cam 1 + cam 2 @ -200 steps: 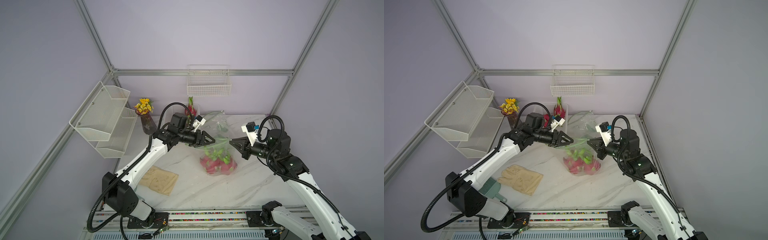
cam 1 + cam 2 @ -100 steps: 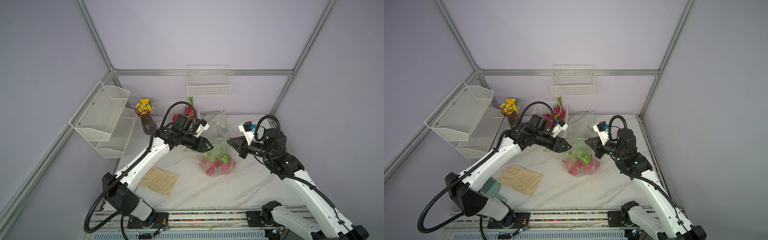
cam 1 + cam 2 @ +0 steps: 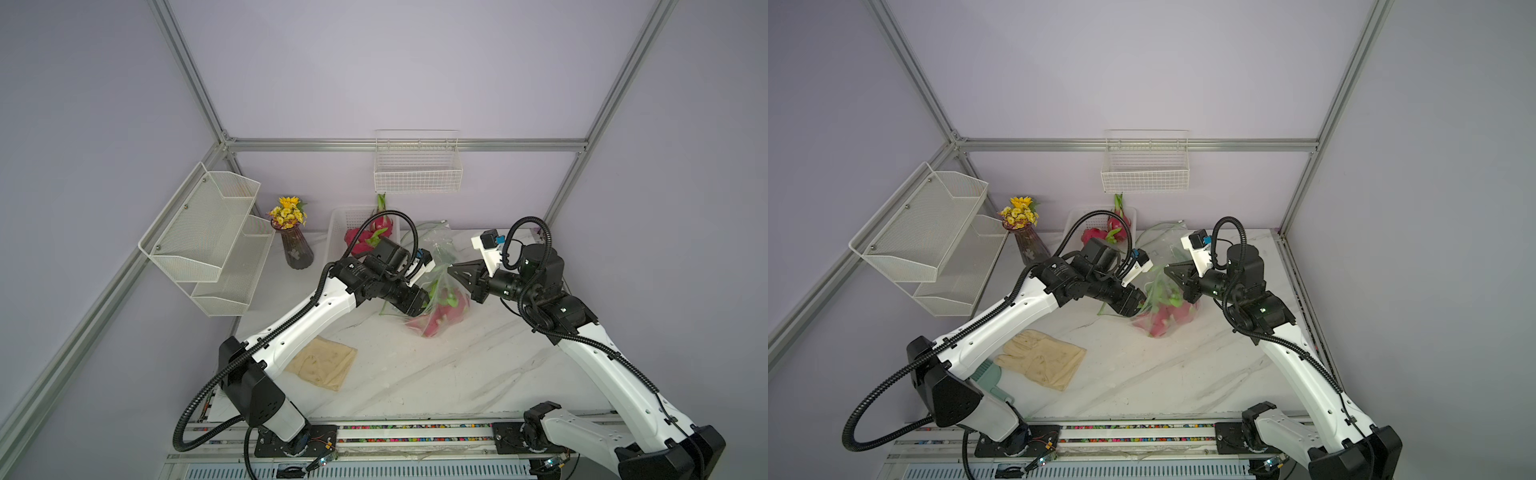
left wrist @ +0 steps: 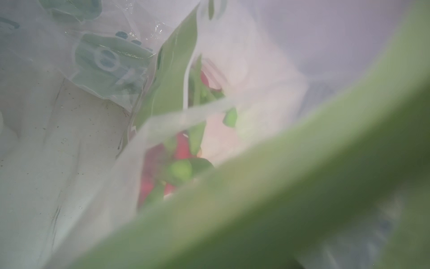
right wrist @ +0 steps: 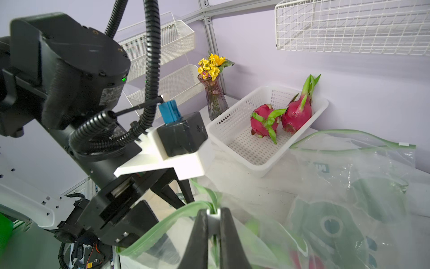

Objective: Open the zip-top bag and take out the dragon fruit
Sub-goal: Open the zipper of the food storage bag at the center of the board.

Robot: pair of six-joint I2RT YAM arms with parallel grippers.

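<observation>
Shows magenta dragon fruit (image 5: 296, 113) with green scales in the white perforated basket (image 5: 253, 163), yellow flowers (image 5: 213, 64) in a purple vase (image 5: 214, 100) beside it.

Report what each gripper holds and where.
Right gripper pinches the bag by its green zip rim. Left gripper, jaws apart inside the bag: cannot tell.

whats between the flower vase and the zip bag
A white basket with two dragon fruit in it; the right wrist view shows it best.

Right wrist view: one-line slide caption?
Right claw pinching the zip-top bag rim; two dragon fruit in the white basket beyond.
</observation>
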